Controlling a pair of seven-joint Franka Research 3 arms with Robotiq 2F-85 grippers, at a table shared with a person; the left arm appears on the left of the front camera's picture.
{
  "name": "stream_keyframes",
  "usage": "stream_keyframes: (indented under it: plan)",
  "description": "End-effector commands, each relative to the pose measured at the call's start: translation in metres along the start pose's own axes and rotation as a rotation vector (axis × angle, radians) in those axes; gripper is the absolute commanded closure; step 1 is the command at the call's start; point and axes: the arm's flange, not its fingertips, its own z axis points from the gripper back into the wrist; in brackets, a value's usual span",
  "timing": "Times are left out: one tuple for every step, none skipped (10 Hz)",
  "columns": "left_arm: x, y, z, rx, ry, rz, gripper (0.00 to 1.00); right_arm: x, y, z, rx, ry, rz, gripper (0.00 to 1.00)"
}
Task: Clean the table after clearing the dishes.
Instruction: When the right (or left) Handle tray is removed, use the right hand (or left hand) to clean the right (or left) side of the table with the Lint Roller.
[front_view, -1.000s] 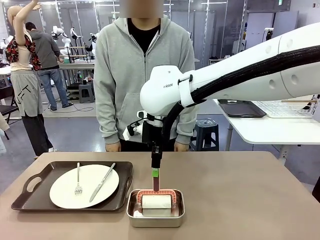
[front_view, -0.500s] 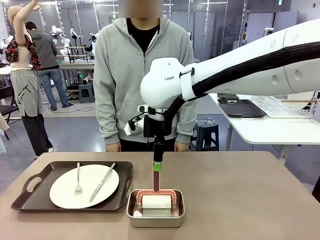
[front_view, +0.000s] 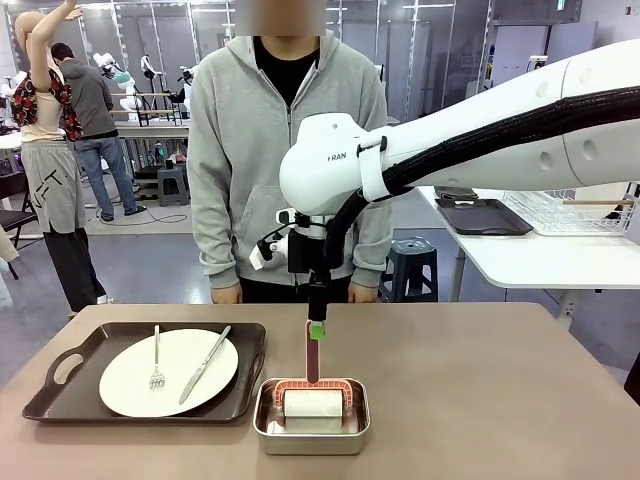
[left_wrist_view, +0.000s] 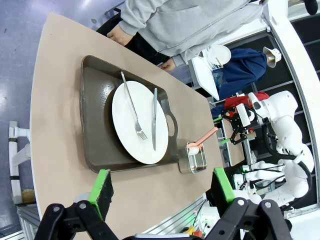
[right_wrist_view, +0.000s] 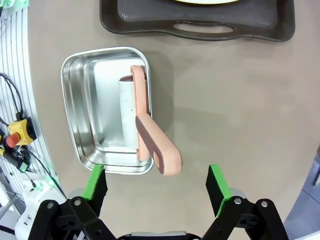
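Note:
A white plate with a fork and a knife lies on a dark handled tray at the left of the brown table. The left wrist view looks down on the plate and tray from high up, past my open left gripper. My right gripper hangs open just above the upright pink handle of a roller lying in a steel pan. In the right wrist view the handle lies below my open right gripper, untouched.
A person in a grey hoodie stands at the far edge, hands resting by the table. A white table with a wire rack and a dark tray stands at the back right. The table's right half is bare.
My right gripper has risen a little from the roller handle's top. The roller, pan, tray and plate have not moved.

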Motion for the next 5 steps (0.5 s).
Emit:
stream_keyframes:
  plan:
    - [0.0000,-0.0015,0.0027,-0.001,0.001,-0.002,0.00,-0.0019,0.0030,-0.0016,0.005,-0.026,0.018,0.00]
    - [0.0000,-0.0015,0.0027,-0.001,0.001,-0.002,0.00,-0.0019,0.0030,-0.0016,0.005,-0.026,0.018,0.00]
    - [0.0000,-0.0015,0.0027,-0.001,0.001,-0.002,0.00,-0.0019,0.0030,-0.0016,0.005,-0.026,0.018,0.00]
    - [0.0000,-0.0015,0.0027,-0.001,0.001,-0.002,0.00,-0.0019,0.0030,-0.0016,0.005,-0.026,0.018,0.00]
    - [0.0000,-0.0015,0.0027,-0.001,0.001,-0.002,0.00,-0.0019,0.0030,-0.0016,0.005,-0.026,0.018,0.00]
